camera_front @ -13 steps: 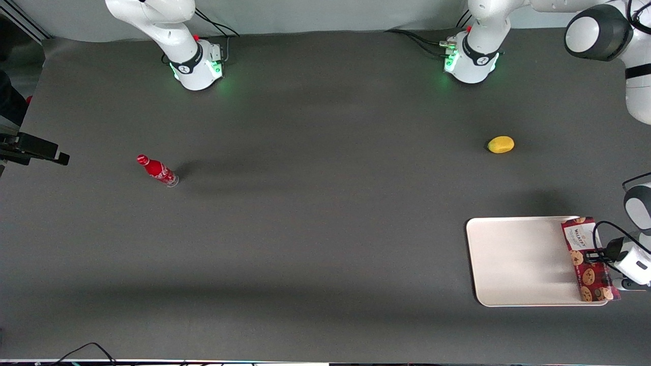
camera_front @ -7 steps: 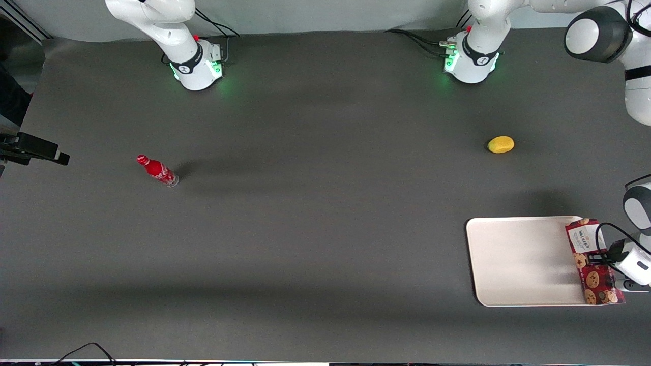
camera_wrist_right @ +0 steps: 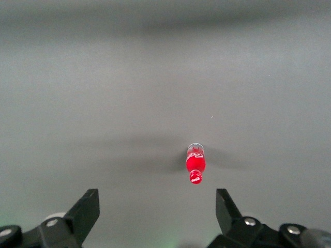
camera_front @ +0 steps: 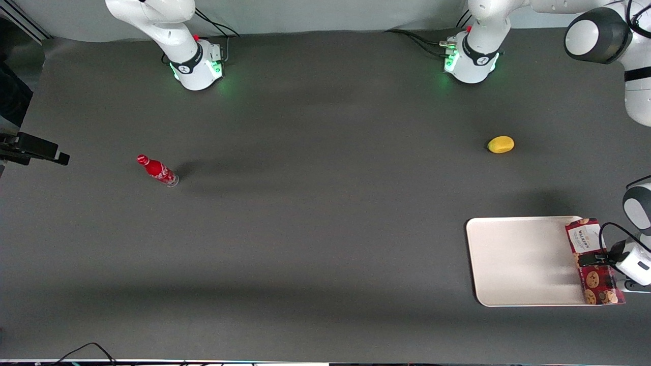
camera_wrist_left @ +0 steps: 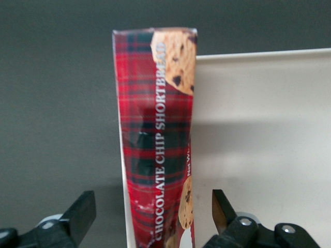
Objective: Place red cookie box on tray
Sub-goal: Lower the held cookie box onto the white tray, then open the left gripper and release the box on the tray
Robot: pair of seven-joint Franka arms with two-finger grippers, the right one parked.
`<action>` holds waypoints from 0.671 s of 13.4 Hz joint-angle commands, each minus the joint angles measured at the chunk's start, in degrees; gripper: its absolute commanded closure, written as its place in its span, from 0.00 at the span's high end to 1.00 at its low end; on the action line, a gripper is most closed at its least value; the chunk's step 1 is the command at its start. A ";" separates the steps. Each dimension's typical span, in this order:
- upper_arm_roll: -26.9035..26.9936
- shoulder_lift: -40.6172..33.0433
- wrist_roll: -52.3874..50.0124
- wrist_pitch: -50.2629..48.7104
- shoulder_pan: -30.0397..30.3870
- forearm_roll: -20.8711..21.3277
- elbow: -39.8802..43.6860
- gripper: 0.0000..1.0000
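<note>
The hand is open around the red cookie box, which apparently leans on the tray edge; withdraw straight without tipping it

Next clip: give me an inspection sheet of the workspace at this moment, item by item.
Surface: dark grey table.
Job's things: red cookie box standing on a narrow side at the edge of the tray, at the working arm's end.
Clutter: red soda bottle toward the parked arm's end; yellow fruit farther from the front camera than the tray.
Grippers: gripper at the box, jaws open on either side of it, not touching.
Cables: black cables at the arm bases.
Surroundings: white robot arms at the far table edge; black mount at the left edge of the front view.
</note>
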 commanded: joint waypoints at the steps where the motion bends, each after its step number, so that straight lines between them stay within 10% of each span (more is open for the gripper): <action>1: 0.28 -2.36 0.33 -1.94 -0.18 1.31 0.67 1.00; 9: -4.80 -21.42 0.06 -31.27 -2.64 0.35 2.34 1.00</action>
